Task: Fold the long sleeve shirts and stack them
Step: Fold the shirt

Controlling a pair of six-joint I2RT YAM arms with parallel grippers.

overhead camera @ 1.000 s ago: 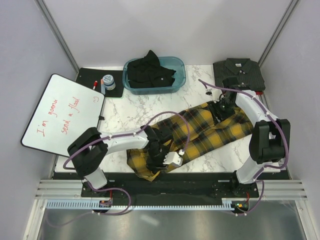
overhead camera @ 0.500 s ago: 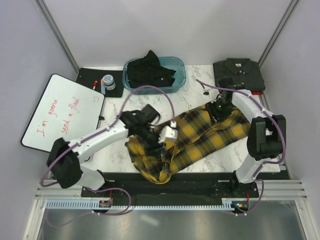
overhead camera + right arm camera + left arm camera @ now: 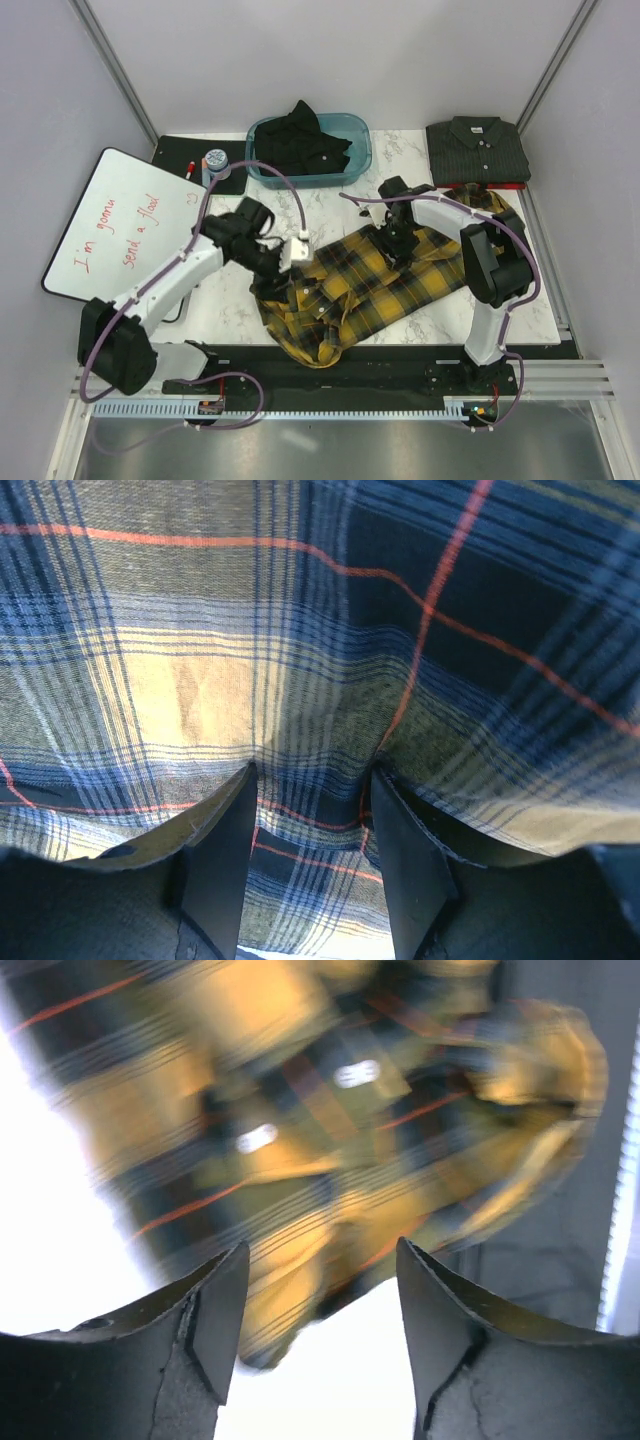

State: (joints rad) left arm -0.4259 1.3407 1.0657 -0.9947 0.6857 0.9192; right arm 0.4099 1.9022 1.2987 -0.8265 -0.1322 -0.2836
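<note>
**Plaid shirt half-spread, right pincer on it, left pincer clear**

Top view: the plaid shirt (image 3: 400, 290), yellow and black w/ thin red lines, lies diagonally across the centre of the marble table (image 3: 440, 325). Its lower-left end is rumpled and bunched near the front edge; its upper-right part is flatter. The left gripper (image 3: 288, 268) hangs over the bunched end, centre-left. The right gripper (image 3: 393, 250) is down on the shirt's upper edge, right of centre. The charcoal shirt (image 3: 478, 150), w/ pale buttons, sits folded in the upper right. The black shirt (image 3: 300, 140) is heaped in a teal bin (image 3: 360, 152) at upper centre. A whiteboard (image 3: 125, 225) leans at the left.

Left wrist view: left gripper (image 3: 322, 1250) has its 2 fingers (image 3: 215, 1310) apart, nothing btwn them. Plaid shirt (image 3: 300, 1110) is blurred, filling the upper frame.

Right wrist view: right gripper (image 3: 312, 770) is part open against the plaid shirt (image 3: 200, 680). The cloth fills the frame, creases running to the tips.
</note>
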